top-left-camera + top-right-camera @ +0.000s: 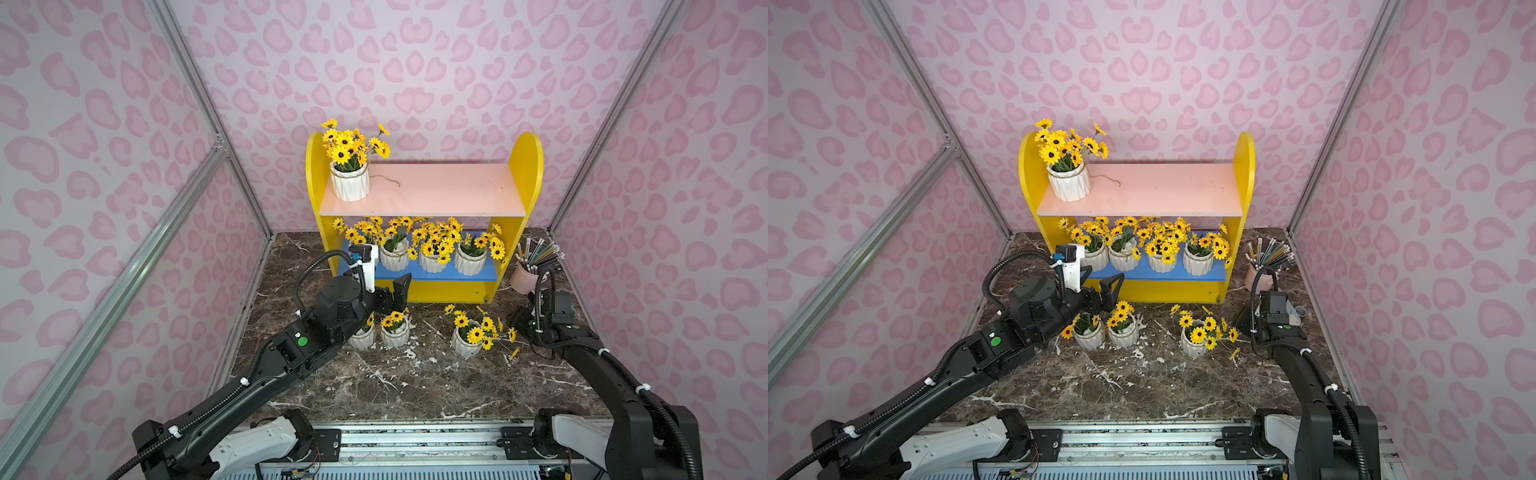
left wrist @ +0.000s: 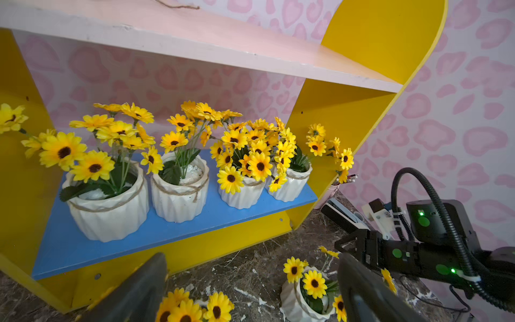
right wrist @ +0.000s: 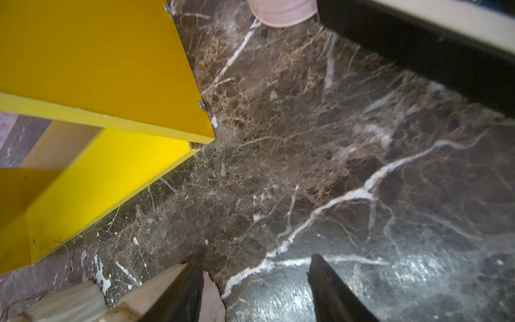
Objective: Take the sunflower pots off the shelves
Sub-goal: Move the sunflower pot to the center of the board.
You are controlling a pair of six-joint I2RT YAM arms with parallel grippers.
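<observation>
Marble tabletop point(image 1: 415, 386): three sunflower pots point(image 1: 395, 332) already down, before shelves point(image 1: 528, 166). Five left: four on blue lower board point(image 1: 436, 274), one on pink upper board point(image 1: 436, 187), left end. Empty left gripper point(image 2: 252, 256) gapes before lower board; right gripper point(image 3: 257, 253) jaws apart, empty, beside shelves' right foot.

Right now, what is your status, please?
Left claw, right claw open, empty. Five pots on shelf, three on floor. Two floor pots below left claw.
</observation>
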